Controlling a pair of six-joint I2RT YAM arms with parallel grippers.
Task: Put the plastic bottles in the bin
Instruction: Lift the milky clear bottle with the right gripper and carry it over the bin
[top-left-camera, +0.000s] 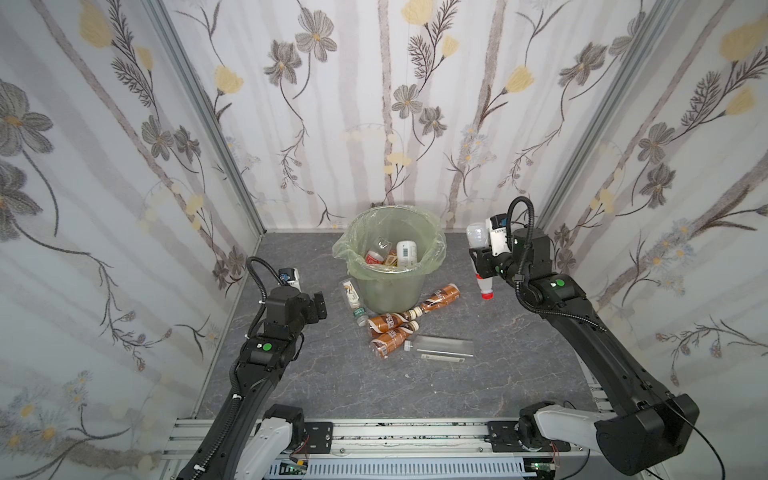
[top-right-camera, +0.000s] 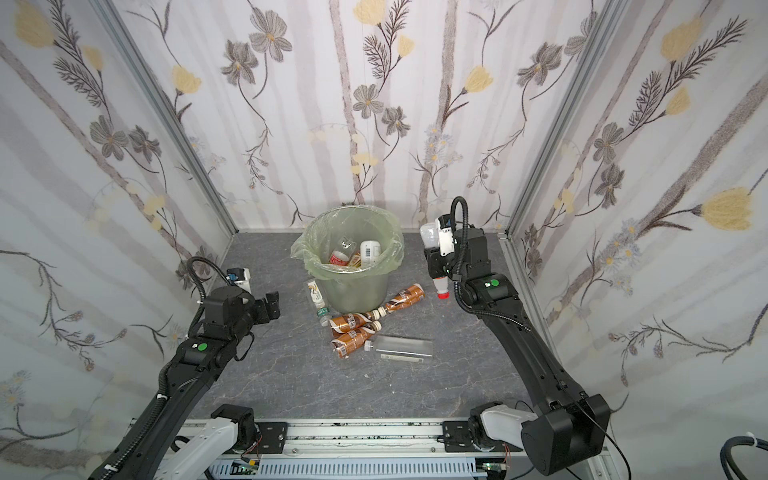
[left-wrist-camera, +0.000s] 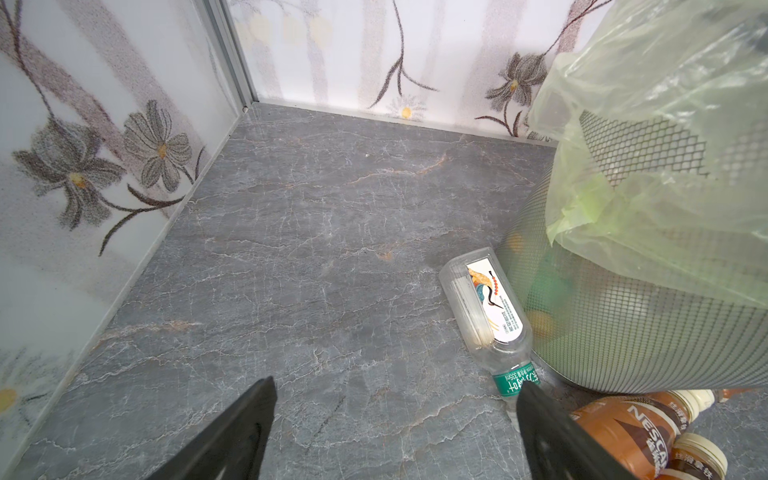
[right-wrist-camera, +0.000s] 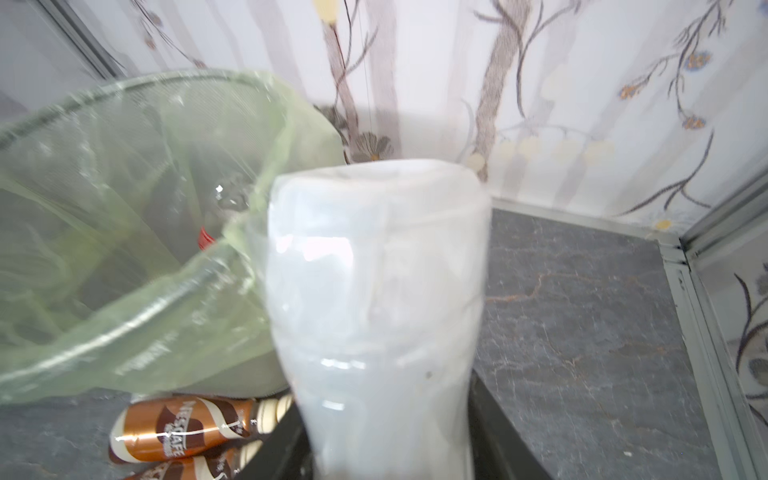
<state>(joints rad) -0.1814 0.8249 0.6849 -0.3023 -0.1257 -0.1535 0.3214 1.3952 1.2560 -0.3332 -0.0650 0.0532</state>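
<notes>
Your right gripper (top-left-camera: 482, 259) clenches a milky bottle (top-left-camera: 476, 236), red cap down, aloft just right of the bin (top-left-camera: 390, 286). Your left gripper (left-wrist-camera: 395, 399) hangs released over the desk (top-left-camera: 316, 374). Brown bottles (top-left-camera: 384, 323) and a clear bottle (top-left-camera: 440, 347) lie before the bin; others (top-left-camera: 405, 253) lie inside.

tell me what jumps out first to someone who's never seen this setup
The pale green bin, partly filled, stands at the back centre and draws the eye first. Just right of it, the right gripper holds a milky red-capped bottle cap down. In front of the bin, brown-and-white bottles and a clear bottle lie on the grey floor.
</notes>
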